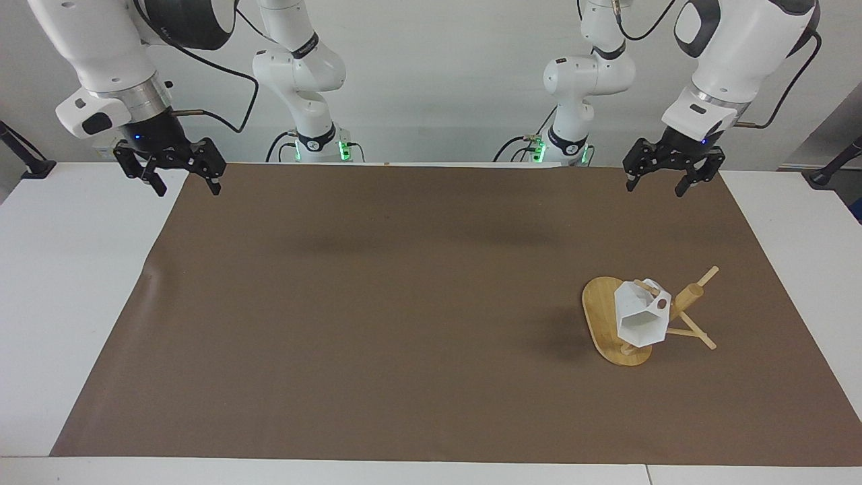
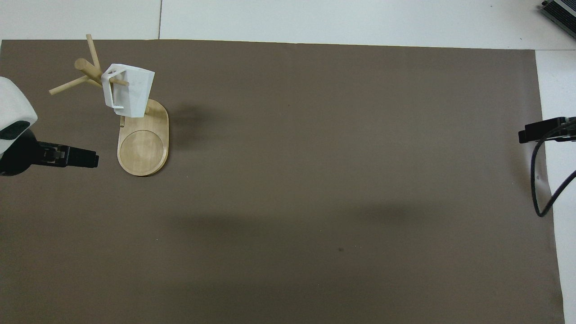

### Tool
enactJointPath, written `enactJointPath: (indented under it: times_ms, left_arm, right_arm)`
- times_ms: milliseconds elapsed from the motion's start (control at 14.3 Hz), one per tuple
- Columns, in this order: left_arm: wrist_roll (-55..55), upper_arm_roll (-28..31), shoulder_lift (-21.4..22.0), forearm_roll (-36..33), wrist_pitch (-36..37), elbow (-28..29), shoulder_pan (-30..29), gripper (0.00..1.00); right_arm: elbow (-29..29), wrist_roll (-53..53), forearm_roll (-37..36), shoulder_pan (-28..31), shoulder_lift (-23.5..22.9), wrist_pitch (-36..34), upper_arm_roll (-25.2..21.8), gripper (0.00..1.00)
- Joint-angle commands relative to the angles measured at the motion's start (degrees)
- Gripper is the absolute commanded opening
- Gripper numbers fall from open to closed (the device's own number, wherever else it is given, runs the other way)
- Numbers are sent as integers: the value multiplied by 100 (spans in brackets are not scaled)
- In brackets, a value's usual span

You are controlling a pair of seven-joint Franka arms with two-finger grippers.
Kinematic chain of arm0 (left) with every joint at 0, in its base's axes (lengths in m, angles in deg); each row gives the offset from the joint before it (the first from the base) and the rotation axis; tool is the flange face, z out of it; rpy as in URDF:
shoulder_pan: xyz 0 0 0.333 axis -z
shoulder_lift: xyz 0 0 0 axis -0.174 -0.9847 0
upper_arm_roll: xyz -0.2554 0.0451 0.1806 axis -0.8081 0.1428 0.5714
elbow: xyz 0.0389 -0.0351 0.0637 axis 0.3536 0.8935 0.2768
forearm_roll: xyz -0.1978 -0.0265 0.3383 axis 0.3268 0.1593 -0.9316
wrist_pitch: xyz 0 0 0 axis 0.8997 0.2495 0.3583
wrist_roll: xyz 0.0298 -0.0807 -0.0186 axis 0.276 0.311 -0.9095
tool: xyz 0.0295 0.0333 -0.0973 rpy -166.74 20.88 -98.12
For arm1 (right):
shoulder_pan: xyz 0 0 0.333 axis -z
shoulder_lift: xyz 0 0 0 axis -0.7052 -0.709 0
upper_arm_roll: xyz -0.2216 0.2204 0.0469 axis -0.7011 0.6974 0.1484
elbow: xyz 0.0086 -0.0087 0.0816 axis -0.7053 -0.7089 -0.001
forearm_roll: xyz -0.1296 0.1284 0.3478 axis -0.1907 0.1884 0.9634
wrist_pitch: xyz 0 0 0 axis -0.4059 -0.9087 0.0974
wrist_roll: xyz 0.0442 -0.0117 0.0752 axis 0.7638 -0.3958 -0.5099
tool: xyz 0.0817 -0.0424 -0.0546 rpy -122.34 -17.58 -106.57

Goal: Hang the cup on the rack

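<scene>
Left gripper (image 1: 663,183) raised over the brown mat (image 1: 377,303), jaws released, empty. Right gripper (image 1: 180,180) likewise released, waiting at its own end. Cup (image 1: 641,318) hung by its handle on a peg of the rack (image 1: 599,316), well apart from both.

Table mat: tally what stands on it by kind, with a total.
cup: 1, white, hung on a peg
rack: 1, bamboo, on the brown mat toward the left arm's end
Total: 2
</scene>
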Motion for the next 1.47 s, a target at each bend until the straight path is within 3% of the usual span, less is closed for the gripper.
enactJointPath:
  times_ms: [0,280,631,1401]
  left_arm:
    - [-30,-69,-251,-488,482,-591,15,100]
    - [-30,-69,-409,-445,965,-1031,6,100]
    - [-73,-78,-321,-436,774,-742,-55,100]
    - [-109,-52,-383,-287,835,-979,-90,100]
  right_arm:
    - [-105,77,79,-2,108,-54,8,100]
    - [-105,86,79,7,108,-54,8,100]
    - [-105,86,79,7,108,-54,8,100]
    - [-105,86,79,7,108,-63,8,100]
